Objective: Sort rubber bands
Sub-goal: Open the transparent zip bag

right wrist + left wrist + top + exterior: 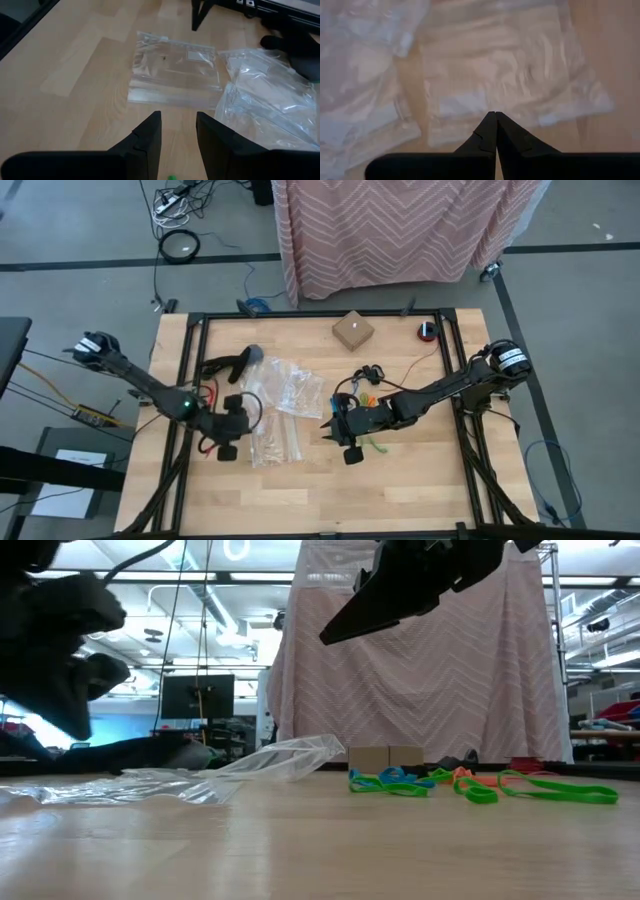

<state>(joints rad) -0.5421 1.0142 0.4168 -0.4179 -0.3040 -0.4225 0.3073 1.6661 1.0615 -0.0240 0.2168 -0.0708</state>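
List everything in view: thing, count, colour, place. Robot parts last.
Small thin rubber bands: a loose pile, count unclear; green, blue and orange visible; on the table beneath the right gripper.
Clear plastic zip bags: several, overlapping, transparent; mid-table between the arms.
Small cardboard box: one, tan; far side of the table.
Round red object: one; far right part of the table.
Pink patterned cloth: one; beyond the table.
Left gripper: black, shut, over the bags.
Right gripper: black, open, empty, above the table.
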